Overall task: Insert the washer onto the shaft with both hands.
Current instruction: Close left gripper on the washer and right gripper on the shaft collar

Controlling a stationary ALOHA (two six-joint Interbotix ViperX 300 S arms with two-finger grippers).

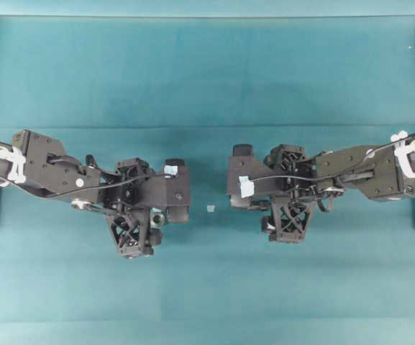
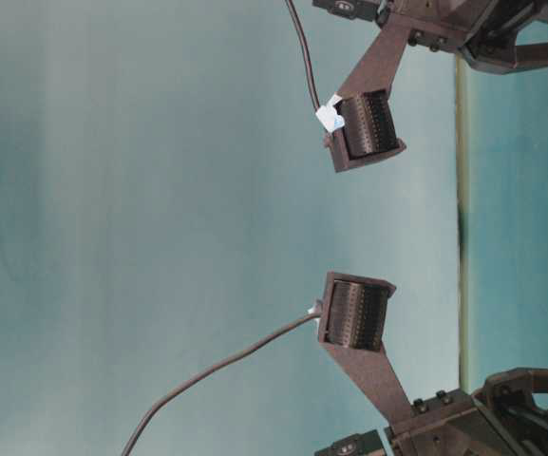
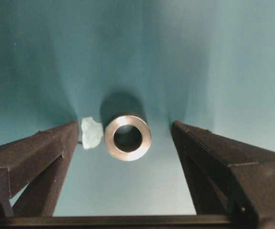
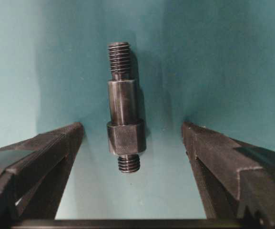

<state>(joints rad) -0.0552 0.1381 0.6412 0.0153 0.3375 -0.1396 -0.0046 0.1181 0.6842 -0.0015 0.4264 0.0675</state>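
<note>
Both grippers stand wide open, nothing held. Closest to the left gripper [image 3: 125,136]: the small thick silvery-grey metal ring, the washer [image 3: 127,137], sits on the teal mat [image 3: 223,57] squarely between the two black fingers [image 3: 32,157], touching neither, hole facing the wrist camera. A pale bluish tape scrap [image 3: 91,132] lies just beside the washer, between it and one finger. Risk there, as I judge it: on closing, that finger could catch the scrap first, nudge the washer off centre, or trap the scrap in the grip so the ring sits crooked. The washer is also round and smooth, so a pinch off its middle could squirt it out of the jaws. Over at the right gripper [image 4: 132,138]: the dark grey stepped metal rod with threaded ends and a hex collar, the shaft [image 4: 124,119], lies flat on the mat between the open fingers [image 4: 42,152], apart from both, its long axis running away from the camera. Closing on the hex corners or the threads rather than the plain barrel might roll or cock it. From overhead the two arms face each other across the middle, well apart; both parts are mostly hidden there. Furthest out, any tilt in either grip would likely misalign hole and thread at mating.
</note>
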